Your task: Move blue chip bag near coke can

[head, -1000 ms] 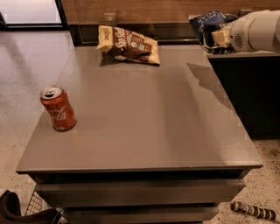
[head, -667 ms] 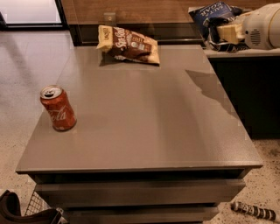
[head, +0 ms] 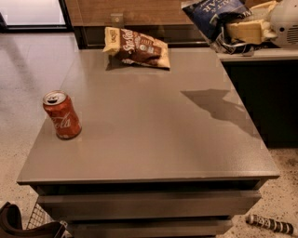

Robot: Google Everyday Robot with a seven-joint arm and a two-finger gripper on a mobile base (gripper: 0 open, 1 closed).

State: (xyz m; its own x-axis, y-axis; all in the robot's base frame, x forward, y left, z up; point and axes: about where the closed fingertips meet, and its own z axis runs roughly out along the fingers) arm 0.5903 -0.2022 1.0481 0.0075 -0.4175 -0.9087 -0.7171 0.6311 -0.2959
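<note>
The blue chip bag (head: 215,13) hangs in the air at the top right, above the table's far right corner. My gripper (head: 226,33) is shut on its lower edge, with the cream fingers (head: 249,30) and white arm reaching in from the right. The coke can (head: 62,115) stands upright near the left edge of the grey table (head: 153,135), far from the bag. The bag's shadow falls on the right side of the table.
A larger brown-and-cream chip bag (head: 137,48) lies at the table's far edge. A dark counter (head: 260,56) adjoins the table on the right. A wire basket (head: 39,218) and a striped object (head: 272,224) are on the floor in front.
The gripper has lifted the blue chip bag higher and carried it slightly left, toward the table. The can and brown bag have not moved.
</note>
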